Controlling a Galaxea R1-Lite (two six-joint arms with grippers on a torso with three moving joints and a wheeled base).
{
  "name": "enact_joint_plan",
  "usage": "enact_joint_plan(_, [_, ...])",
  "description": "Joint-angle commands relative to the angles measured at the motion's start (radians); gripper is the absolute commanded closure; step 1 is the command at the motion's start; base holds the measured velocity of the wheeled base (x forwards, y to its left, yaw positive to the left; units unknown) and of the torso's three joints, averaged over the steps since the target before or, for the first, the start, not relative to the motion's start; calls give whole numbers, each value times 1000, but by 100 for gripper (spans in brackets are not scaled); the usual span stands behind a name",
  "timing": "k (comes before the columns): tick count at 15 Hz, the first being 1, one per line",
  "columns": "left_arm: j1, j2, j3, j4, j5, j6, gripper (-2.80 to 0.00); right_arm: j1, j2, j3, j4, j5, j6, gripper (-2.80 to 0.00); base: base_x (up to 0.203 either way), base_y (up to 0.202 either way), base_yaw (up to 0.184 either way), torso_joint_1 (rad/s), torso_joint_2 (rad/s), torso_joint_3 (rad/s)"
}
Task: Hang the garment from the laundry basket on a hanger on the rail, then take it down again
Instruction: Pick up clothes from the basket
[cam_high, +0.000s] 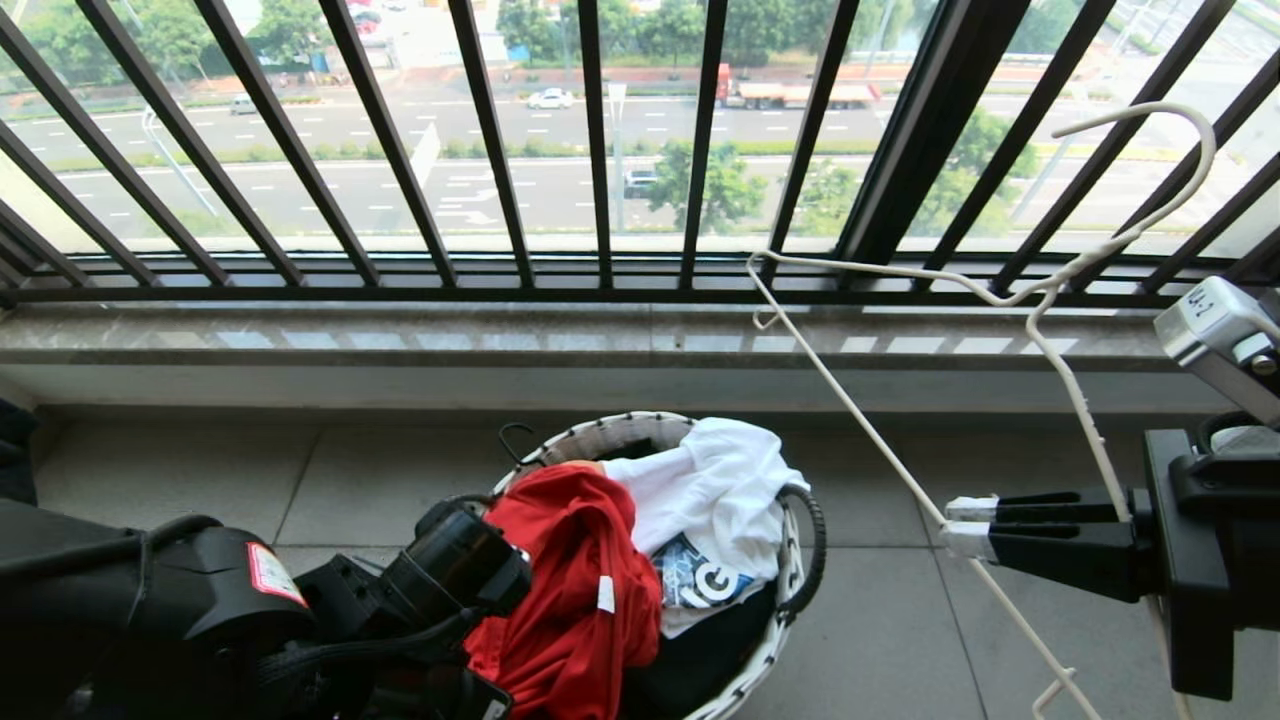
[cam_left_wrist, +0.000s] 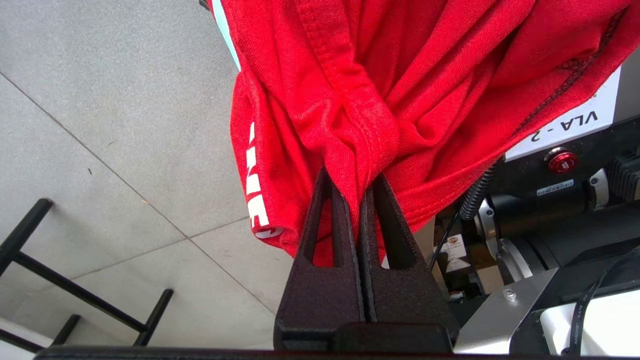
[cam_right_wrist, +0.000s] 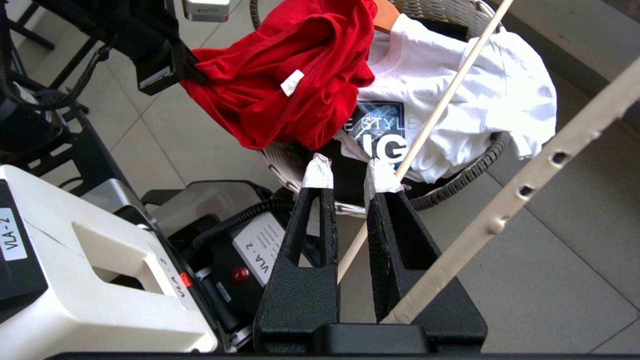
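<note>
Red T-shirt (cam_high: 570, 590) pinched at a fold by left gripper (cam_left_wrist: 361, 185), lower-left — still draped over laundry basket (cam_high: 770, 650); white wire hanger (cam_high: 1000, 420) clamped by right gripper (cam_high: 968, 522), right edge — ready for threading.

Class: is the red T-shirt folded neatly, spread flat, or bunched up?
Bunched up. The red T-shirt hangs in crumpled folds from the left gripper, pinched shut on its fabric, over the laundry basket.

Red T-shirt (cam_high: 570, 590) bunched, draped over basket (cam_high: 770, 640) rim, white hanger (cam_high: 900, 470) tilted, seemingly airborne.
</note>
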Motion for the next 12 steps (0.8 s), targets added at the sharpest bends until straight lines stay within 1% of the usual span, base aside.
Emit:
enact_joint_plan(1, [2,73,-6,-9,3,-2,0,0,-2,-2,1,2,-1,0,0,0,0,0,0,0])
enact_joint_plan(3, [6,95,-25,-9,7,-1,0,-1,-2,-2,1,2,-1,0,0,0,0,0,0,0])
enact_joint_plan(4, [6,87,-24,-9,4,0,-280,-1,-2,-2,1,2,-1,0,0,0,0,0,0,0])
enact_joint_plan(8, [6,16,-47,-5,4,9,-280,-1,-2,-2,1,2,-1,0,0,0,0,0,0,0])
enact_joint_plan(12, [6,-13,-126,4,8,12,-280,-1,-5,-3,1,1,0,0,0,0,0,0,0,0])
